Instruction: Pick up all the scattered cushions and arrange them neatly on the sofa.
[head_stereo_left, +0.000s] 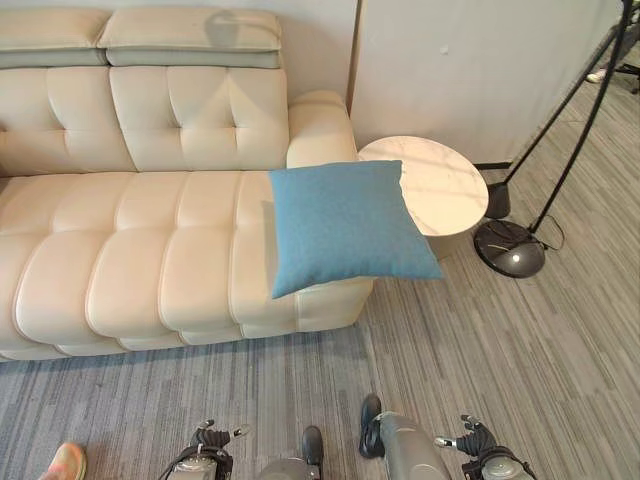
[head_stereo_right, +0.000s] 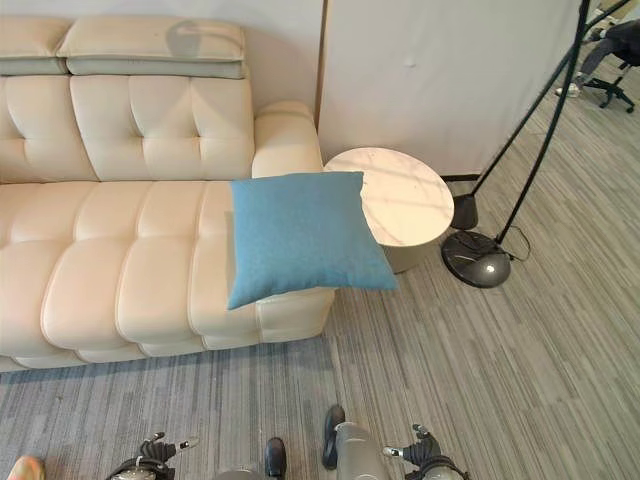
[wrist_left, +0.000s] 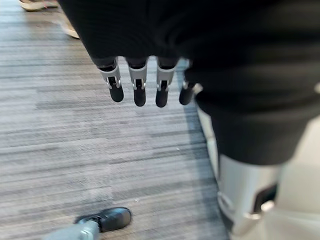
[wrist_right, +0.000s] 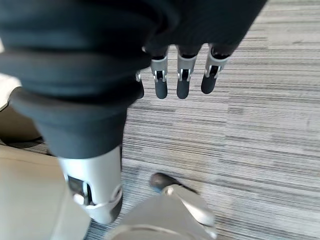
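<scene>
No text, label, number or sign can be read on anything here.

Grey striped carpet (head_stereo_left: 520, 340) covers the floor before a pale wall panel (head_stereo_left: 470, 70). A round, marble-topped side table (head_stereo_left: 440, 185) stands just beside a cream tufted sofa's armrest (head_stereo_left: 320, 125). To its right a black floor lamp's round base (head_stereo_left: 510, 248) rests on the carpet, its thin poles slanting upward.

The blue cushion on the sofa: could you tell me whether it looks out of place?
Yes. The blue cushion lies askew at the sofa seat's right end, its corner overhanging toward the round side table rather than propped against the backrest.
</scene>
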